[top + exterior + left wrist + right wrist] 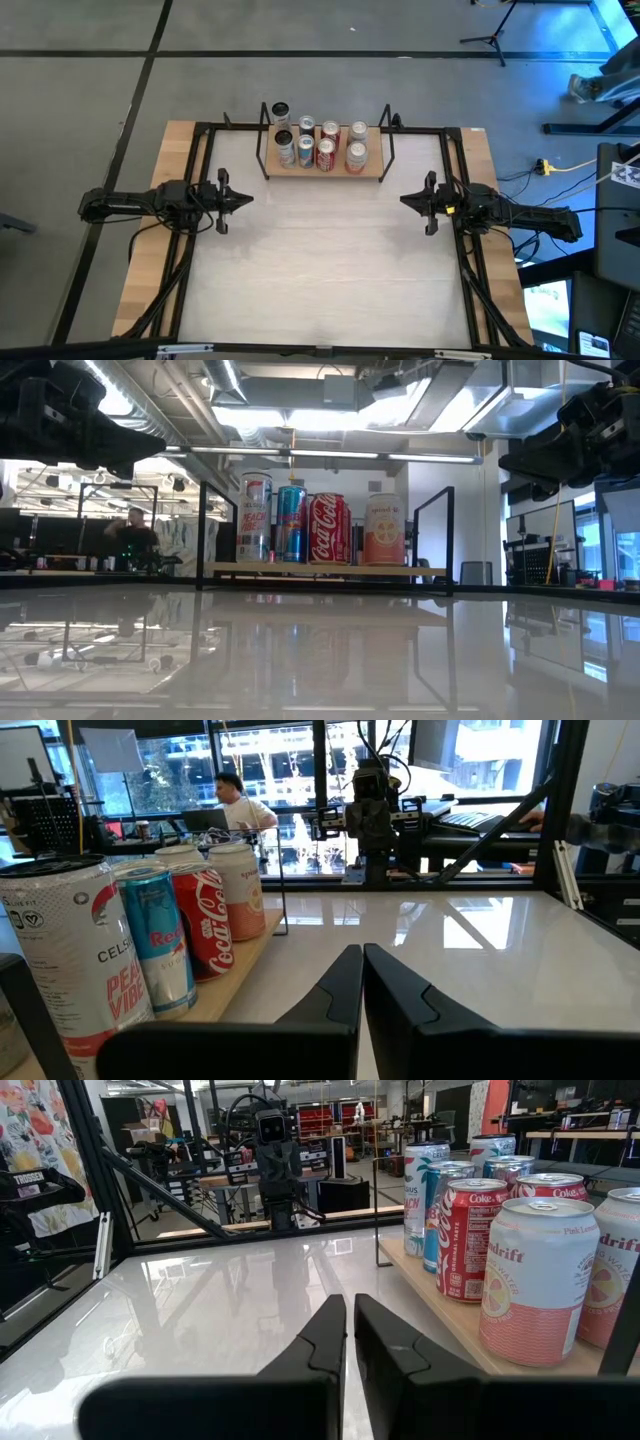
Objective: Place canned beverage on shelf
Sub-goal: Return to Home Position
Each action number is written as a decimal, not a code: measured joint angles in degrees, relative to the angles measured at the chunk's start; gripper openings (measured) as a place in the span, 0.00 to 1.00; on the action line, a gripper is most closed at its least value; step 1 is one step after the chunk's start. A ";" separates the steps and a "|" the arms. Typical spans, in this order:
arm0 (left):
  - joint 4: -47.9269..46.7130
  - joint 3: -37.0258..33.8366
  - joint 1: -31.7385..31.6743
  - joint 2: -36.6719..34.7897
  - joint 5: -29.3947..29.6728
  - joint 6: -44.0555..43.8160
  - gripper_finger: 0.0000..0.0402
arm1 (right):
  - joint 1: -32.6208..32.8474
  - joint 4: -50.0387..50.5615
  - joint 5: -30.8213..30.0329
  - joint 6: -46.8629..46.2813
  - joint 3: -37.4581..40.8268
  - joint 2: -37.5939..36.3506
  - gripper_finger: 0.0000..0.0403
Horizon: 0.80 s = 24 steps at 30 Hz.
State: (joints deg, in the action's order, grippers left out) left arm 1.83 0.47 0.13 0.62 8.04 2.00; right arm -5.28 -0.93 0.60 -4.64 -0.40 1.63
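While both arms are raised at opposite sides of the tabletop (330,270), tips facing each other:
Left tool (248,197): left side of the tabletop, fingers (340,982) pressed together, narrow, holding nothing.
Right tool (404,200): right side of the tabletop, fingers (325,1325) also together, nothing held.
Shelf (372,172): far centre of the tabletop, farther back than both tools and well apart from each.
Cans: eight upright on the shelf board, two rows of four, close-packed.
Near row, low view, left to right: white peach can (254,517), blue can (291,522), red cola can (328,528), orange-white can (384,528).
In the way: black wire end frame (452,540) stands upright at each end of the board, between the cans and each arm's side.
Around: black rails run along both tabletop edges under the arms; a yellow cable (560,168) and a tripod (490,40) are on the floor.
Background: a person (238,802) is at a desk beyond the tabletop.
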 joint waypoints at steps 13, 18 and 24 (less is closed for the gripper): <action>0.00 0.00 0.00 0.00 -0.01 0.00 0.02 | 0.01 0.00 0.00 0.00 0.00 0.00 0.05; 0.00 0.00 0.00 0.00 -0.01 0.00 0.02 | 0.00 0.00 0.01 0.00 0.00 0.00 0.05; 0.00 0.00 0.00 0.00 0.00 -0.02 0.02 | 0.02 0.00 0.00 0.00 0.00 0.00 0.05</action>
State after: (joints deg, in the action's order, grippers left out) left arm 1.83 0.47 0.13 0.62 8.04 1.98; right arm -5.26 -0.93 0.60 -4.64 -0.40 1.62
